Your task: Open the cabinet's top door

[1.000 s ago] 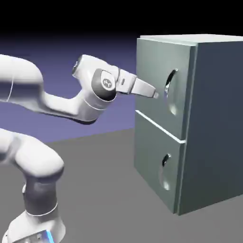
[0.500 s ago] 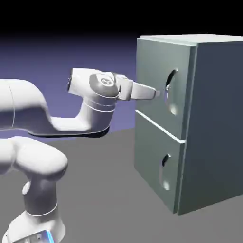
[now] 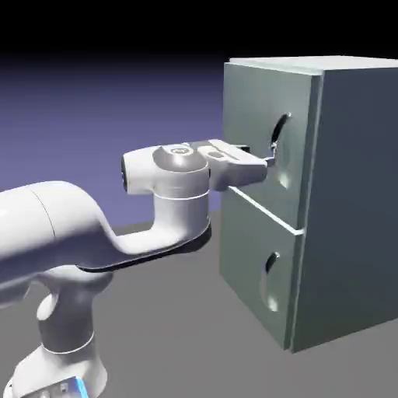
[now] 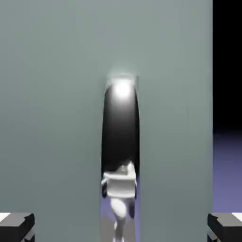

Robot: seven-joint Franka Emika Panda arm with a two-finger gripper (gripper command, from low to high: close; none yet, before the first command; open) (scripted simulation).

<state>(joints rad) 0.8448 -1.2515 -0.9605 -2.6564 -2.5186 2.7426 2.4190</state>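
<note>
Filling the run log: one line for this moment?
stage: approach | gripper: open, at top door handle, not gripping | door: shut | cabinet: upright

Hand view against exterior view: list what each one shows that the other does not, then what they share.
Only the hand view: the end effector's two grey fingertips standing wide apart, and the shiny, mirror-like front of the curved handle.

Only the exterior view: the white arm, the whole cabinet with its darker side, the lower door and the grey table.

Both: the top door with its curved handle, close in front of the open end effector.
</note>
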